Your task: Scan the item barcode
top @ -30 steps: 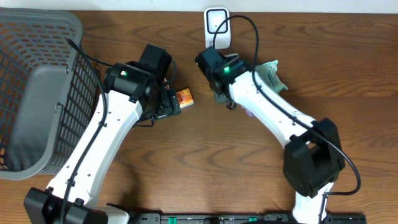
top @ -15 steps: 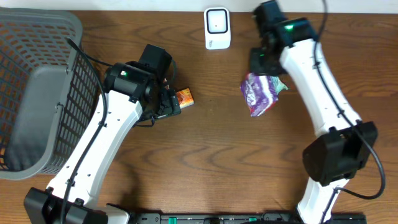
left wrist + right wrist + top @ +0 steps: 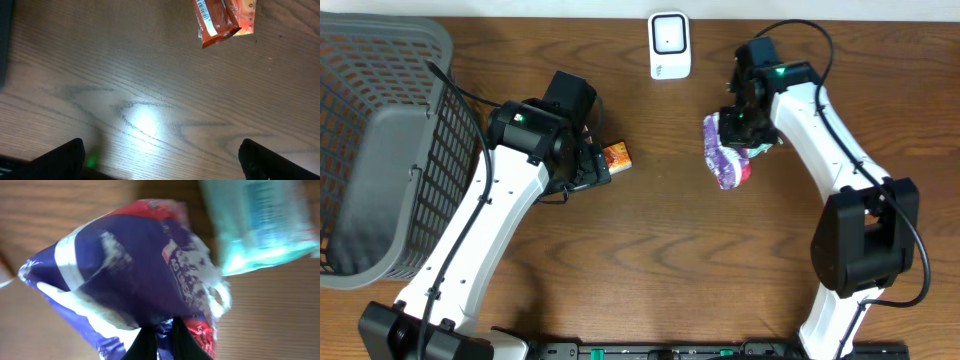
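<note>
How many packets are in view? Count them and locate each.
3. The orange packet lies by the left gripper; the purple packet is pinched in the right gripper; the teal packet lies beside it, partly under that arm. Others could be hidden.

crumpled purple packet near white scanner

The overhead view is bright, even and sharp, with only soft, faint shadows on the wooden table. In the left wrist view a white patch of glare sits on the wood grain at lower middle, with a small green glow at lower left. The right wrist view is heavily blurred: the purple bag and teal packet are smeared and out of focus.
</note>
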{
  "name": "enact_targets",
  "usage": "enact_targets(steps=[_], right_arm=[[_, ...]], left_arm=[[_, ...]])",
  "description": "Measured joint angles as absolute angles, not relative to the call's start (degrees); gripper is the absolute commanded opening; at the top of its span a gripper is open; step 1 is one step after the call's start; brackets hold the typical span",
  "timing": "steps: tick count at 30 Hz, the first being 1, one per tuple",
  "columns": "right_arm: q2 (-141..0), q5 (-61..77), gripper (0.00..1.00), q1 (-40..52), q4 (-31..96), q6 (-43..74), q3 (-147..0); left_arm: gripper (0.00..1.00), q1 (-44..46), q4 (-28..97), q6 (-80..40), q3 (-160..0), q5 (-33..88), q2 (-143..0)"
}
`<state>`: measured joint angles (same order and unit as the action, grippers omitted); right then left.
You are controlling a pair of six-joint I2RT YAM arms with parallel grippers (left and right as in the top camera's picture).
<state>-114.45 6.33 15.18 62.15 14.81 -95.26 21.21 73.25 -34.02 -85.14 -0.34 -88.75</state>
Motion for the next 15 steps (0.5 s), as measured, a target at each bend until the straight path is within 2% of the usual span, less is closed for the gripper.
enact_targets(steps=[3, 10, 15], right_arm=[[-114.45, 8.64, 0.24, 17.91, 64.36, 14.37, -96.77], [-114.5, 10.7, 0.68, 21.47, 72.4, 14.02, -106.69], [-114.48, 10.2, 0.74, 19.9, 74.26, 13.78, -109.12]], left_arm=[[0.98, 21.21, 73.25, -34.02, -85.14, -0.34, -88.75], [0.98, 21.21, 73.25, -34.02, -85.14, -0.34, -88.75], [0.98, 21.21, 73.25, -34.02, -85.14, -0.34, -88.75]])
